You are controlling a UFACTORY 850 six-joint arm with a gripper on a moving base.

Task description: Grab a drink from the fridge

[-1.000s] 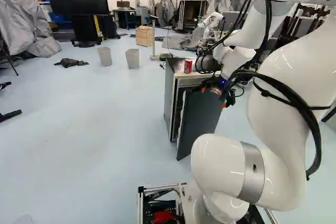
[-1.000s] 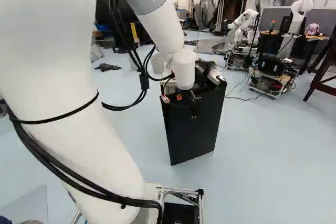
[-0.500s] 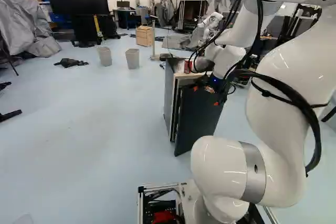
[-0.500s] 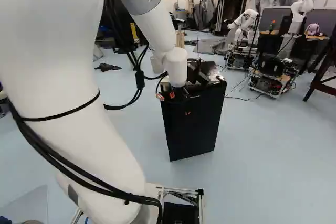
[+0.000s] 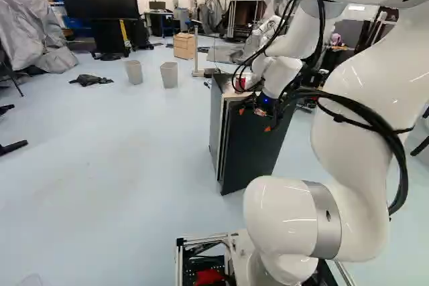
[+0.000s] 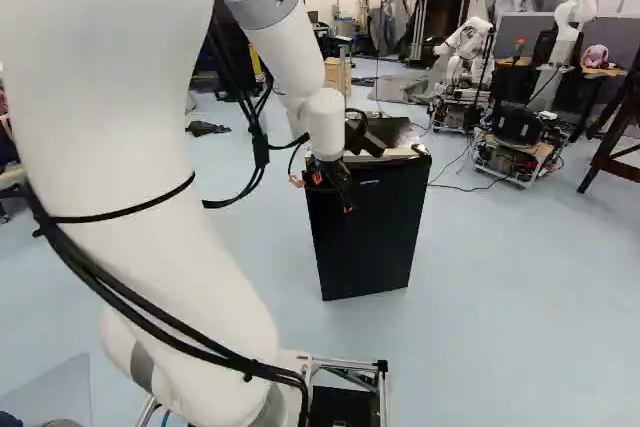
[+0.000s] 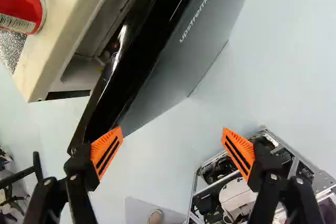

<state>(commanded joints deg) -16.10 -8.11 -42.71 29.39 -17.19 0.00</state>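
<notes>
In the left base view, the door [image 5: 251, 152] has swung closer to the fridge [image 5: 216, 122], and the arm [image 5: 281, 75] has shifted leftward with it.

The right base view shows the same swing; the end effector [image 6: 332, 193] is near the door's upper left corner.

In the wrist view, its fingers stand spread with nothing between them, one by the door's edge, where a gap remains. The red can [image 7: 21, 6] is on the fridge top, back from the front edge. Shutting the door seems the step in hand: the panel looks stiff and should turn easily under a steady push. The can's thin wall may dent or slip; if full, it wants a gentle two-sided hold around its middle.
</notes>
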